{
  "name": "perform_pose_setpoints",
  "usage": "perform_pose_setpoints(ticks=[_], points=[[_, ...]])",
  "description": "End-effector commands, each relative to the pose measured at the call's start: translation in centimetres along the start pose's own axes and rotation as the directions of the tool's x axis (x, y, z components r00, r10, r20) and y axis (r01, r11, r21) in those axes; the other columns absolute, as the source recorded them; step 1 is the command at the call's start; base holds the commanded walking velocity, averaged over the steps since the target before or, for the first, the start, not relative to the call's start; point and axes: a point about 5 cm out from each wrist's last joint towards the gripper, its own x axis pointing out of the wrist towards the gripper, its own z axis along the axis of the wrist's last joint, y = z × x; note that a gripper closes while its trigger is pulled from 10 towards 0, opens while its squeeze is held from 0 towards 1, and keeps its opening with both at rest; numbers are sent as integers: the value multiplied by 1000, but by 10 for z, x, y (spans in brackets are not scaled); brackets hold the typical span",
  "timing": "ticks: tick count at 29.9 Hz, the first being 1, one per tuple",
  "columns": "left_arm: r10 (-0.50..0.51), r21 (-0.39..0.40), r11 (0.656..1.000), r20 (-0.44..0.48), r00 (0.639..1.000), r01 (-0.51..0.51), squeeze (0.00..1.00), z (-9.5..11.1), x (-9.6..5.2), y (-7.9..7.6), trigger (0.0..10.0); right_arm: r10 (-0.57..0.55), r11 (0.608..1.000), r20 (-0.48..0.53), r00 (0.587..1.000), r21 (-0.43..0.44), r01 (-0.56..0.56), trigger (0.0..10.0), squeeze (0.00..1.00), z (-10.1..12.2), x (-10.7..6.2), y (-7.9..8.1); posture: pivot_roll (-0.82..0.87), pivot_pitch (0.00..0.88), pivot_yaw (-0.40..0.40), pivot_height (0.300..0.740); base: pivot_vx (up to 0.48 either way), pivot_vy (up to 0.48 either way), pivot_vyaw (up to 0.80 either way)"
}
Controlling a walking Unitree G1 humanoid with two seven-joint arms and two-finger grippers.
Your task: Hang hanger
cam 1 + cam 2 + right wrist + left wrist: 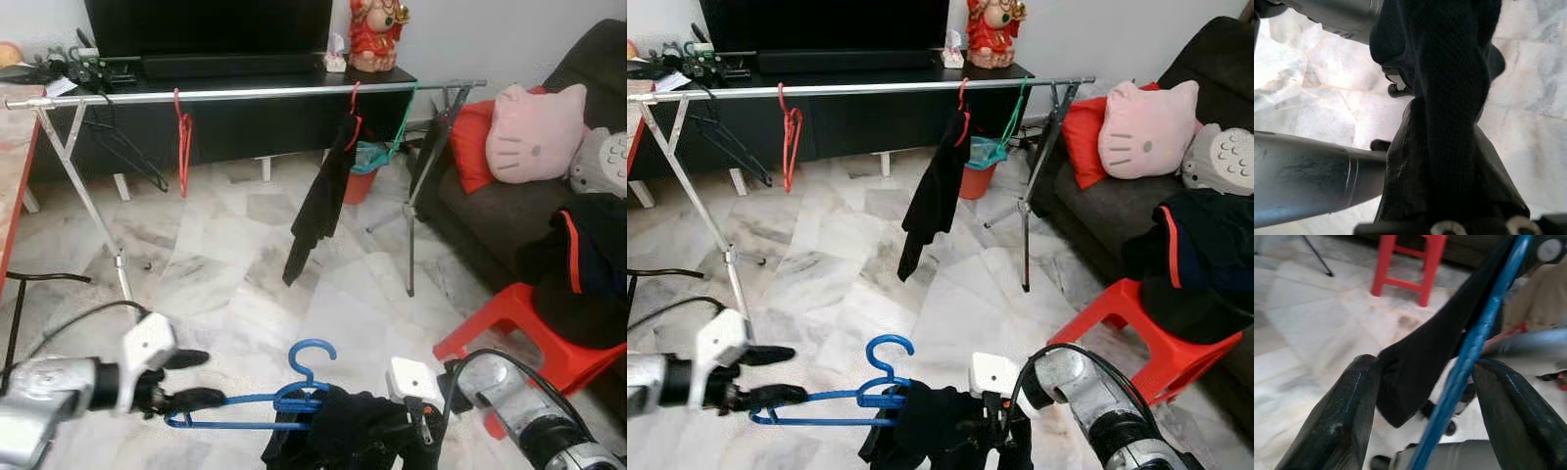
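The blue plastic hanger (pixel 257 403) hangs low in front of the robot, over the pale marble floor (pixel 225 264), with a black garment (pixel 338 431) bunched on its right end and its hook pointing up. The left claw (pixel 191 379) is at the hanger's left end; its two black fingers (pixel 1334 421) stand well apart, with the blue bar running between them, close to one finger and not pinched. The right claw (pixel 1444 161) is buried in the dark fabric; its fingers seem pressed onto the cloth, but how tightly they close cannot be told.

Beyond, a long silver metal clothes rail on crossed legs (pixel 245 93) spans the room. On it hang an empty red hanger (pixel 183 137), an empty black hanger (pixel 122 147) further to the left, and a long black garment (pixel 318 201) on a red hanger beside a green one. Behind the rail is a black TV cabinet (pixel 235 117) with a red figurine (pixel 375 29) on top. To the right stands a dark sofa (pixel 490 211) with a pink cat-face cushion (pixel 534 132), and a red plastic stool (pixel 514 328) carrying dark clothing sits near the right arm.
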Motion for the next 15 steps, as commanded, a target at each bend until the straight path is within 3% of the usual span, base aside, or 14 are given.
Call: perform_pose_setpoints(ticks=[1, 15], points=[[-11, 29, 1000, 1, 1000, 11, 0, 8, 7, -2, 10000, -11, 1000, 0, 1000, -28, 11, 0, 0, 6, -2, -5, 96, 0, -122, 740, 0, 0, 0], [-59, 29, 998, 40, 997, 58, 0, 22, 28, -6, 10000, -33, 998, -3, 999, -58, 32, 0, 0, 12, 15, -7, 101, 0, -119, 740, 0, 0, 0]])
